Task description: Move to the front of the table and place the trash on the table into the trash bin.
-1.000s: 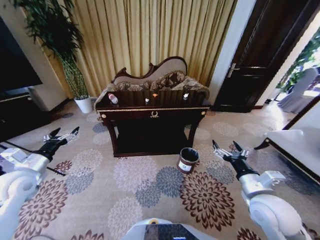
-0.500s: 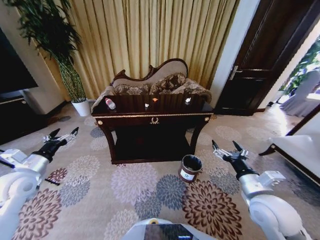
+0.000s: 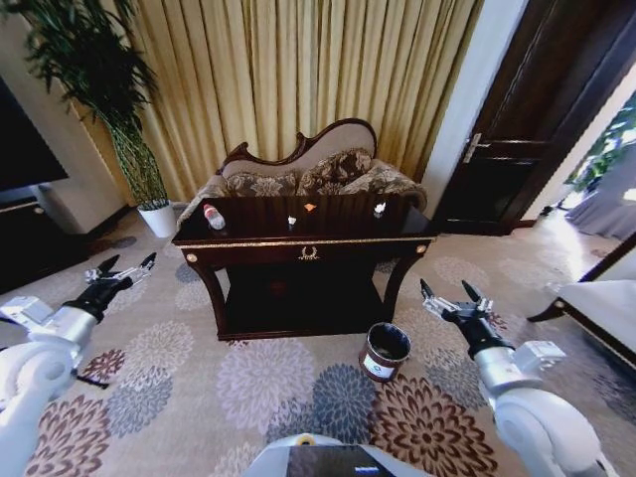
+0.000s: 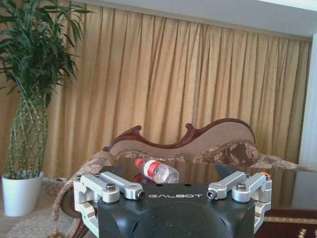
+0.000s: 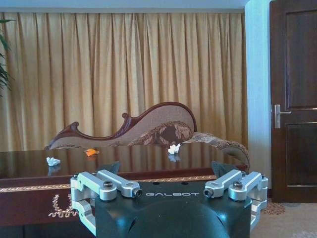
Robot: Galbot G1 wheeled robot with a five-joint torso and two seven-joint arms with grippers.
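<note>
The dark glossy table (image 3: 308,241) with gold trim stands ahead of me across the carpet. On its top a clear bottle (image 3: 213,217) with a red cap lies at the left end. A white scrap (image 3: 292,220), an orange scrap (image 3: 310,208) and another white scrap (image 3: 380,209) sit further right. The left wrist view shows the bottle (image 4: 157,171) lying on the tabletop. The round brown trash bin (image 3: 386,351) stands on the floor by the table's right front leg. My left gripper (image 3: 124,273) and right gripper (image 3: 445,296) hover open and empty, well short of the table.
A carved sofa (image 3: 308,169) sits right behind the table, before gold curtains. A potted plant (image 3: 149,189) stands at the back left and a dark door (image 3: 527,129) at the right. Open patterned carpet (image 3: 268,373) lies between me and the table.
The whole view has shifted: the table and bin now appear nearer and larger, so the camera has moved forward. Both arms hold the same open pose.
</note>
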